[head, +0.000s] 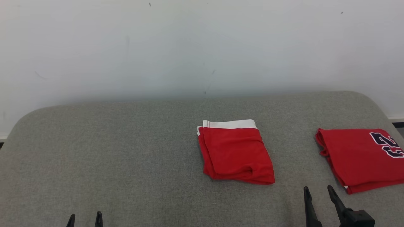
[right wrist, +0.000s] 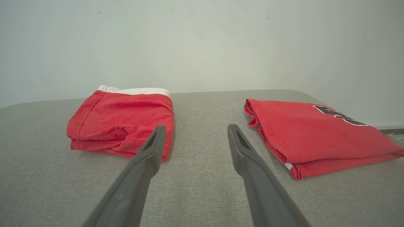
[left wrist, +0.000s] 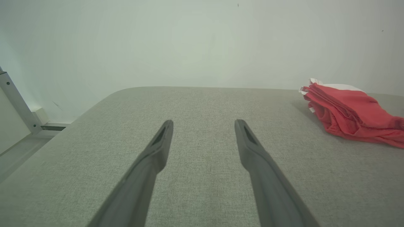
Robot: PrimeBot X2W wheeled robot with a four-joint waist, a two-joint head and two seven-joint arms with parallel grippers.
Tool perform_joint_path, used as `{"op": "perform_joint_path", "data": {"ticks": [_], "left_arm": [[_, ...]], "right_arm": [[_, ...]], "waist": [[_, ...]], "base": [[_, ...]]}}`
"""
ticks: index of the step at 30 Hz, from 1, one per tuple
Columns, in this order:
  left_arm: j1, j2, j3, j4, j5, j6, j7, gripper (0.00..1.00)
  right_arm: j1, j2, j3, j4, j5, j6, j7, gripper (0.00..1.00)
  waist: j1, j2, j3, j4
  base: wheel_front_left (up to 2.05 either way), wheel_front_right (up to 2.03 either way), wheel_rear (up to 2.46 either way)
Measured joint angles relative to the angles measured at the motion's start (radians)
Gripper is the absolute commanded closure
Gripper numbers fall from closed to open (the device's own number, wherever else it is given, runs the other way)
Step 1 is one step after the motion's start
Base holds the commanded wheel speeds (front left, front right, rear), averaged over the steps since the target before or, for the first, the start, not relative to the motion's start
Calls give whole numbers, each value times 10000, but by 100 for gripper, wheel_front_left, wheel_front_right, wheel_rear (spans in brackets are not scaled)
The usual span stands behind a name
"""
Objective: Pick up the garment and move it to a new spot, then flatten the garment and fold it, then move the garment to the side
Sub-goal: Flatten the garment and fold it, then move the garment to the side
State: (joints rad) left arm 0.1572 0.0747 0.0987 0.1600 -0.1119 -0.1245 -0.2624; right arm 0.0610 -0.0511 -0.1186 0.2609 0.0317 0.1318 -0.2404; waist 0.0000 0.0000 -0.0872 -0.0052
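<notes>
Folded red garment (head: 235,154) on grey table (head: 126,157) — numbered jersey (head: 356,157) well apart

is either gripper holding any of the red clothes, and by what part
Nothing is held. Left gripper and right gripper both stand open over the table, clear of the shorts and the jersey.

- Dark digits (head: 386,144) with white outline, printed on the folded red jersey (head: 350,157) at right: turned sideways, cut by the picture edge, probably "23".
- In right wrist view, same digits (right wrist: 339,116) too flat to read.
</notes>
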Motion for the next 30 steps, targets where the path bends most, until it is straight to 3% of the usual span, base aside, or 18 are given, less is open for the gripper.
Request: {"op": "perform_joint_path", "data": {"ticks": [30], "left_arm": [[-263,224,-303,-211,-123,-48,0,0]], "right_arm": [[-112,0,-276,-596,616,0,391,0]], "waist": [[0,0,197,140]], "base": [[0,0,0]]}}
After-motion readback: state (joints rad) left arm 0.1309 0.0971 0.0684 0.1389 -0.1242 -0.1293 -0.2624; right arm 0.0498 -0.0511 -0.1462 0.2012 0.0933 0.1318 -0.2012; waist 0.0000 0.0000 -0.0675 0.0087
